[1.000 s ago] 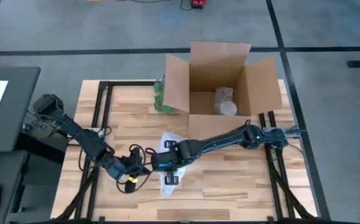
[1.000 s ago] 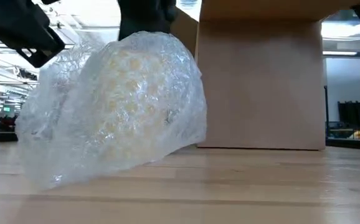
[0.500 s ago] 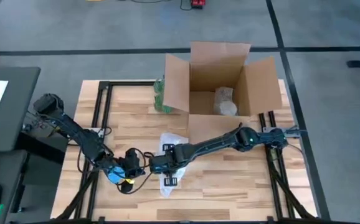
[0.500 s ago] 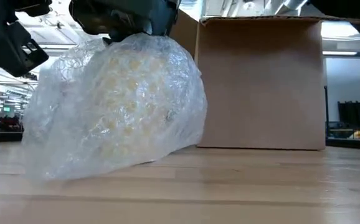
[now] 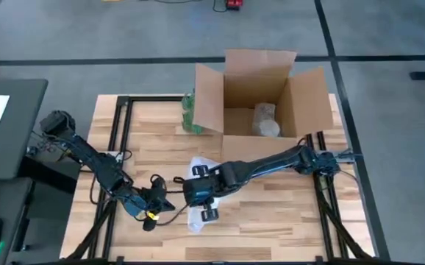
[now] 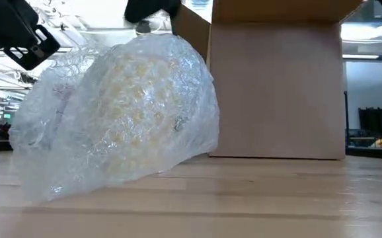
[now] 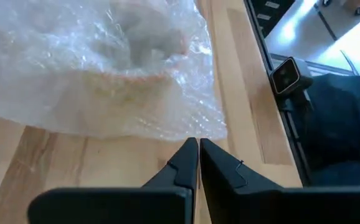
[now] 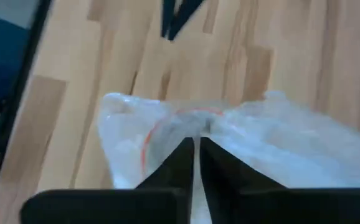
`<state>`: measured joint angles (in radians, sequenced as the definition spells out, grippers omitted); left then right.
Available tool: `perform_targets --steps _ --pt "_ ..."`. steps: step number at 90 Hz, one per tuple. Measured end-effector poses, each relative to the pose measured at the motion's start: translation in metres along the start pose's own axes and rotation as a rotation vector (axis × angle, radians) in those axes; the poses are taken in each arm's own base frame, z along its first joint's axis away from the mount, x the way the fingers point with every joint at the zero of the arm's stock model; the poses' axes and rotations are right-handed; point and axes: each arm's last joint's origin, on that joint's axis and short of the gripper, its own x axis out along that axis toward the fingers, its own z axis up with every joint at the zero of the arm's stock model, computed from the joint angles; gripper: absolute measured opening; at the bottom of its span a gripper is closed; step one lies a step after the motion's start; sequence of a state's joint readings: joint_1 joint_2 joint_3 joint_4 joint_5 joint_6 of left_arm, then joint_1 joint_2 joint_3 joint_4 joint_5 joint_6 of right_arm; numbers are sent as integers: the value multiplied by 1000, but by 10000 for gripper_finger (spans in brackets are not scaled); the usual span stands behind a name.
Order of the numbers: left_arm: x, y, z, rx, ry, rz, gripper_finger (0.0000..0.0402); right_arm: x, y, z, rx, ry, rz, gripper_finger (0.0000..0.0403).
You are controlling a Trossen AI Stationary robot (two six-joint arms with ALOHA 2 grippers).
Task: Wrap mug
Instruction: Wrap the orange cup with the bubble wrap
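Note:
A bundle of clear bubble wrap (image 6: pixel 125 112) lies on the wooden table (image 5: pixel 271 213) in front of the cardboard box. The mug shows only as a pale round shape with a round rim (image 8: pixel 174 124) inside the wrap. My right gripper (image 8: pixel 195 142) is shut and points down at the bundle's top (image 5: pixel 196 193). My left gripper (image 7: pixel 198 144) is shut at the wrap's left edge (image 5: pixel 165 194) and hangs above the table in the low view (image 6: pixel 22 33). My right gripper has its shut fingertips at a crease in the top of the wrap (image 8: pixel 200 127), coming from above. Whether they touch or pinch the wrap I cannot tell. My left gripper has its shut fingertips right at the wrap's loose edge (image 7: pixel 195 132), slanting down from the table's left. I cannot tell whether they touch it.
An open cardboard box (image 5: pixel 260 96) stands at the far middle of the table with a grey round object (image 5: pixel 265 120) inside. A green leafy bunch (image 5: pixel 189 110) is beside its left flap. In the low view the box (image 6: pixel 277 92) rises close behind the bundle.
My right gripper came down onto the top of the bundle half a second ago and has since risen a little. My left gripper dipped toward the table's left and has come back up toward the wrap. The wrap's left edge has spread slightly outward.

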<state>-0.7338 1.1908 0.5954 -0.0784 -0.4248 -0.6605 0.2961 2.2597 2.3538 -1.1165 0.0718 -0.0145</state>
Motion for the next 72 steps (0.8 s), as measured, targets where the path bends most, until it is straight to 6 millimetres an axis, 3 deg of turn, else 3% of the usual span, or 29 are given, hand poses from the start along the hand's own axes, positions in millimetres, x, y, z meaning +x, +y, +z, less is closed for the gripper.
perform_targets --steps 12,34,47,72 --pt "0 0 0 1 -3 4 0 -10 5 -10 -178 99 17 92" --pt "0 4 0 11 -46 92 0 13 22 -27 -598 228 72 174" --pt "0 7 -3 19 -27 134 0 31 31 -28 -713 184 32 169" --pt "0 8 -3 22 -28 146 0 53 23 -32 -635 144 8 115"
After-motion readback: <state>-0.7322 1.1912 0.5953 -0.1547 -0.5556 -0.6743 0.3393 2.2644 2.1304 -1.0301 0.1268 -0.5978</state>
